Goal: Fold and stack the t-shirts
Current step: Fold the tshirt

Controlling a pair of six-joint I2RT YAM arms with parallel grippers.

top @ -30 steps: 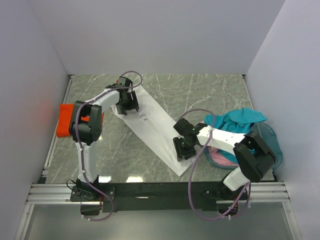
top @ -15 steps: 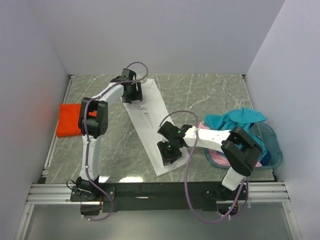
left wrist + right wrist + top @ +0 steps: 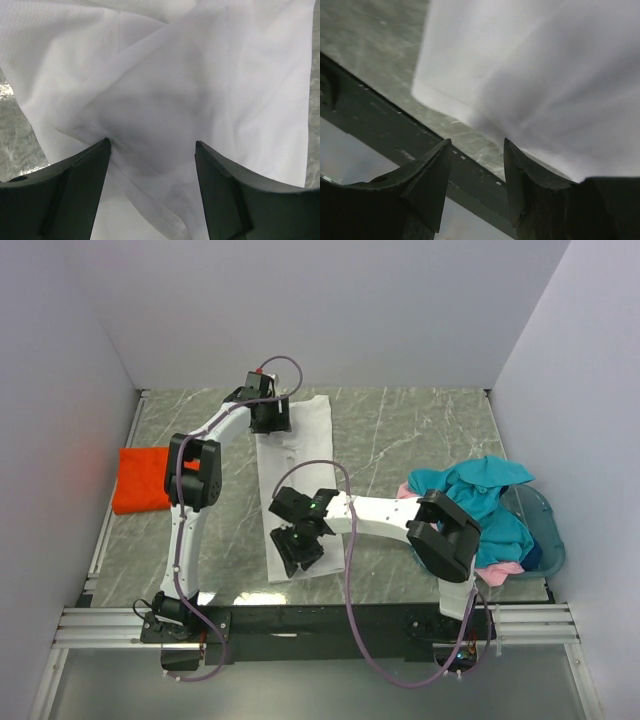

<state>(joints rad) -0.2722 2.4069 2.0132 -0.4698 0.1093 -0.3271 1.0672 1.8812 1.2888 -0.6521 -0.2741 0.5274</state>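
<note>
Orange t-shirt [image 3: 138, 478] folded at left — 1 done. White t-shirt [image 3: 297, 475] lies mid-table as a long strip. Left gripper [image 3: 270, 422] and right gripper [image 3: 298, 546] rest spread-fingered on its ends, pinching nothing. Teal t-shirt [image 3: 475, 490] and pink t-shirt [image 3: 497, 568] wait at the basket [image 3: 555, 540].

A grey-green marbled table top [image 3: 420, 430] fills the middle. Plain pale walls [image 3: 300, 310] stand at nine, twelve and three o'clock. A dark metal rail [image 3: 110, 625] runs at six.
</note>
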